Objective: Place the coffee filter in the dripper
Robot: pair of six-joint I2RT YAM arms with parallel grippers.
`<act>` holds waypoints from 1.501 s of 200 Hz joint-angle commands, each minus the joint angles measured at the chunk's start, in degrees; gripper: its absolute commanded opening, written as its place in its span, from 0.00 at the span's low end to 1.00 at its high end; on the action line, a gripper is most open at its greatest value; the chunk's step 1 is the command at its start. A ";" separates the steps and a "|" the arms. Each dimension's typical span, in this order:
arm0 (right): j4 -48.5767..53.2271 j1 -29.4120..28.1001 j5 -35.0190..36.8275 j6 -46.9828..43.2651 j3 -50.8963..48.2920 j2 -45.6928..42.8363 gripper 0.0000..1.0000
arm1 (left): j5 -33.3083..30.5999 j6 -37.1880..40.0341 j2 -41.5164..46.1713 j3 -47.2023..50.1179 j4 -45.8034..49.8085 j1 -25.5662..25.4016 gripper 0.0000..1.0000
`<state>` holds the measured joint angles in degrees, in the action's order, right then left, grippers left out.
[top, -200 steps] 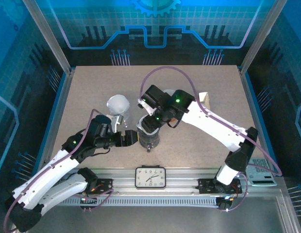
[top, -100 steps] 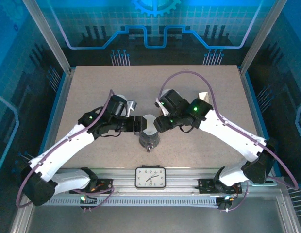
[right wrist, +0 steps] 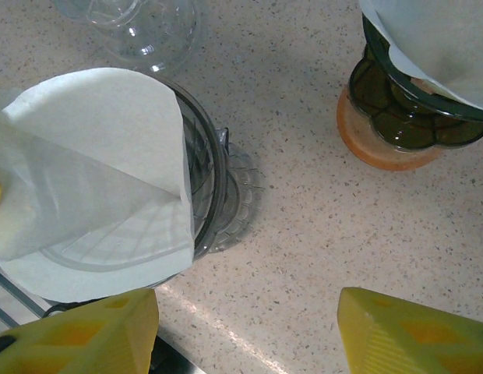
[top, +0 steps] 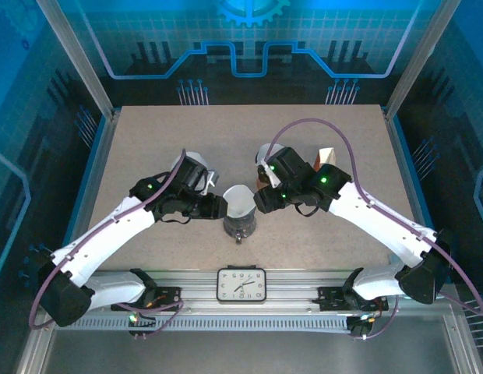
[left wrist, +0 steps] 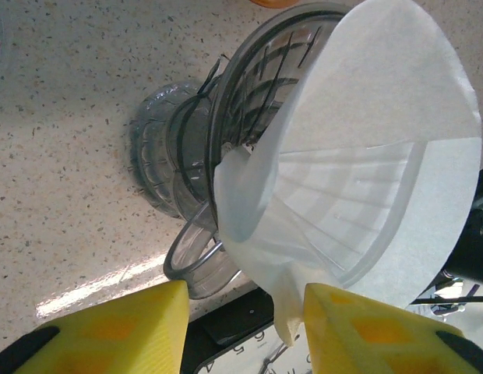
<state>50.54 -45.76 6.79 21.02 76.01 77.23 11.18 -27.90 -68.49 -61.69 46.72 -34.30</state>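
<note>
Beyond the clock [top: 241, 284] — white coffee filter [top: 240, 201] inside clear dripper [top: 240, 227]

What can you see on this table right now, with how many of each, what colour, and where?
clear dripper: one, clear, table centre near the front
coffee filter: one, white, standing in the clear dripper
dark dripper: one, smoky dark on an orange base, holding its own white paper, behind and right of the clear dripper
glass vessel: one, clear, behind and left of the clear dripper
clock: one, white face in black frame, front rail
table: one, speckled beige
left gripper: one, yellow fingers, open, at the coffee filter's lower edge
right gripper: one, yellow fingers, open, right of the clear dripper
</note>
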 commanded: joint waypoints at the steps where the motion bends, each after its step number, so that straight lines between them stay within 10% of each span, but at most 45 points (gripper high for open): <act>1: -2.01 0.90 -2.23 -0.55 0.56 -0.08 0.64 | -0.94 1.09 -0.44 -1.94 1.42 -0.16 0.44; 58: -4.53 0.89 -2.23 -1.86 2.98 4.71 0.61 | -2.31 1.14 -1.27 -2.25 0.75 -0.19 0.36; 211: -5.28 -1.43 -0.77 -4.05 3.57 10.02 0.13 | -1.78 0.66 -1.83 -0.01 -1.28 -0.14 0.37; 236: -5.20 -1.82 0.29 -4.06 4.01 9.88 0.20 | -1.86 0.73 -1.65 0.30 -1.37 -0.17 0.37; 263: -5.49 -2.50 3.05 -3.62 4.61 8.61 0.58 | -1.78 0.77 -1.76 0.48 -1.60 -0.11 0.37; 300: -5.66 -2.67 0.71 -2.81 5.53 10.49 0.66 | -1.82 0.83 -1.64 0.78 -1.80 -0.06 0.37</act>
<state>44.95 -47.70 7.99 17.61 79.31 86.80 9.74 -27.90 -69.93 -62.00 45.69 -34.30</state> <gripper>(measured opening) 0.648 0.371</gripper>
